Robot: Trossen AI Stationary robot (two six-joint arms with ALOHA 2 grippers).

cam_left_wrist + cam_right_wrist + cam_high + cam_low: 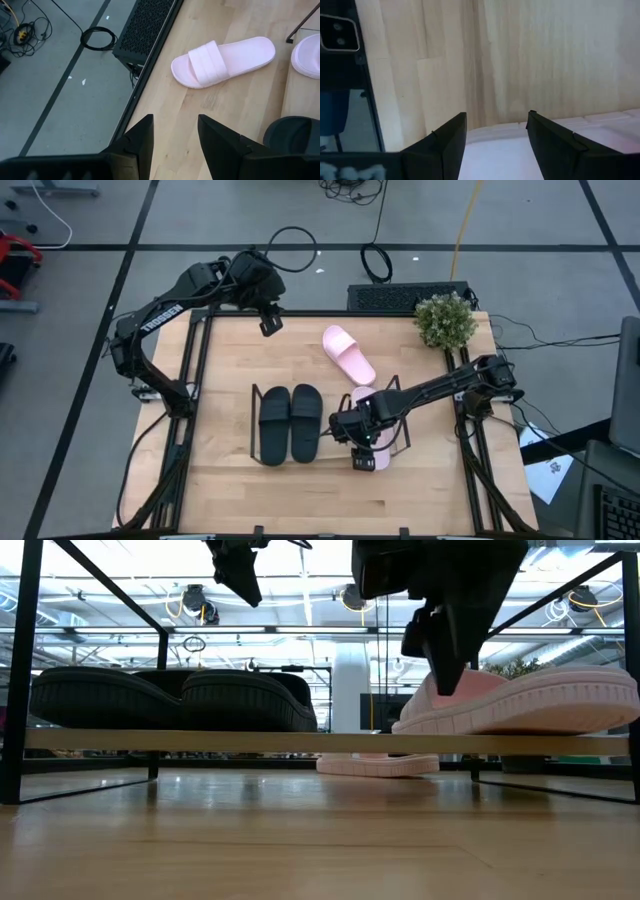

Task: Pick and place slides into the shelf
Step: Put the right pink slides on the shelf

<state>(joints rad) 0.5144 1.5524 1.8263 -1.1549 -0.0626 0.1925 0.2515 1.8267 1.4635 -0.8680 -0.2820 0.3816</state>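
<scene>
1. Pink slide [372, 442] sits at the shelf [262, 456] right end under my right tool [362, 448], fingers spread, gripping nothing.
2. Black pair [290, 422] fills the shelf's left half.
3. Second pink slide [348, 353] lies on open tabletop [230, 350]; left tool [270, 320] hovers open near the far edge.

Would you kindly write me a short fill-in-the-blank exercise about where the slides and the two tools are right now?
1. The two black slides sit side by side on the ____.
2. The pink slide lying on the bare table is nearer the potted ____ than the black pair is.
3. The right tool is over a slide coloured ____, its fingers apart.
4. The left tool hovers open, holding ____.

Missing words: shelf; plant; pink; nothing
</scene>
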